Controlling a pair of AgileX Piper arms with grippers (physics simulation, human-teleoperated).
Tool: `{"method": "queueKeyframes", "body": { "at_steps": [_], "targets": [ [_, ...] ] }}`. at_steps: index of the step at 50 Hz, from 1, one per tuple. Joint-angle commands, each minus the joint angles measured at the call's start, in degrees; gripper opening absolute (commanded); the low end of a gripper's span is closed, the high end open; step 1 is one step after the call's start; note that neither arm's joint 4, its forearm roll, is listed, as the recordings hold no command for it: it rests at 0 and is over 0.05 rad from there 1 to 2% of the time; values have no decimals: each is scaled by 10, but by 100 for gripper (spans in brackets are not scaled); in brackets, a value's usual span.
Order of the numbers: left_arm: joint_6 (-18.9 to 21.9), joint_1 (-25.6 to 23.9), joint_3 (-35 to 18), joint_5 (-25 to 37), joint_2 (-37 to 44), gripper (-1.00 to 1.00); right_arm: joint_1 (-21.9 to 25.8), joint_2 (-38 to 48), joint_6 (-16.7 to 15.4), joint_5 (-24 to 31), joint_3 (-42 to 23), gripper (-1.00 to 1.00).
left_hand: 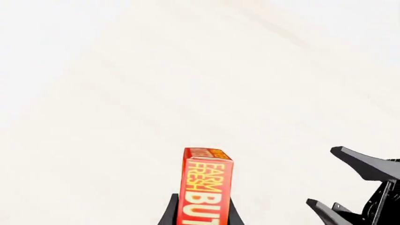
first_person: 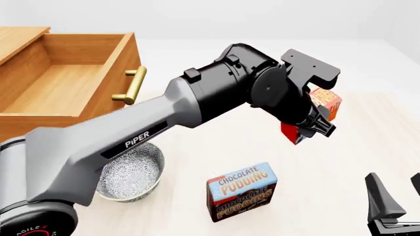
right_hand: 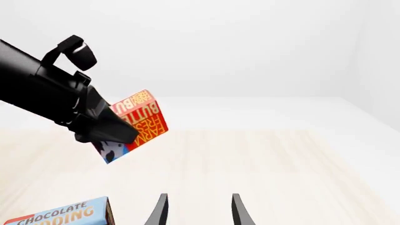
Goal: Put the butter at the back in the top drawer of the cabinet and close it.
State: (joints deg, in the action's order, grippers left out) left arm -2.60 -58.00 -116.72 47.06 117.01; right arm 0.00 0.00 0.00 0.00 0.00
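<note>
The butter (first_person: 325, 104), a small red box with an orange end, hangs tilted in the air over the table's right half, with my left gripper (first_person: 314, 123) shut on it. In the left wrist view the butter (left_hand: 206, 185) stands between the two black fingers (left_hand: 170, 213). The right wrist view shows the butter (right_hand: 142, 121) held well above the table. The cabinet (first_person: 26, 125) stands at far left, its top drawer (first_person: 85, 49) pulled open and empty, brass handle (first_person: 133, 84) facing right. My right gripper (first_person: 394, 199) is open near the front right corner, holding nothing.
A blue-and-brown Chocolate Pudding box (first_person: 241, 191) stands upright at front centre. A patterned bowl (first_person: 131, 172) sits left of it, below the drawer front. The left arm (first_person: 164, 128) stretches diagonally across the table from the lower left.
</note>
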Motion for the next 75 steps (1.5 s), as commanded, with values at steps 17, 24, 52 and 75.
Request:
{"method": "queueKeyframes", "body": {
  "at_steps": [17, 24, 52, 75],
  "targets": [
    [18, 49, 97, 29, -162, -100, 0, 0, 0, 0, 0, 100],
    [29, 78, 118, 37, -198, -100, 0, 0, 0, 0, 0, 100],
    [61, 196, 183, 56, -313, -100, 0, 0, 0, 0, 0, 100],
    [79, 318, 181, 128, -403, -100, 0, 0, 0, 0, 0, 100]
  ]
}}
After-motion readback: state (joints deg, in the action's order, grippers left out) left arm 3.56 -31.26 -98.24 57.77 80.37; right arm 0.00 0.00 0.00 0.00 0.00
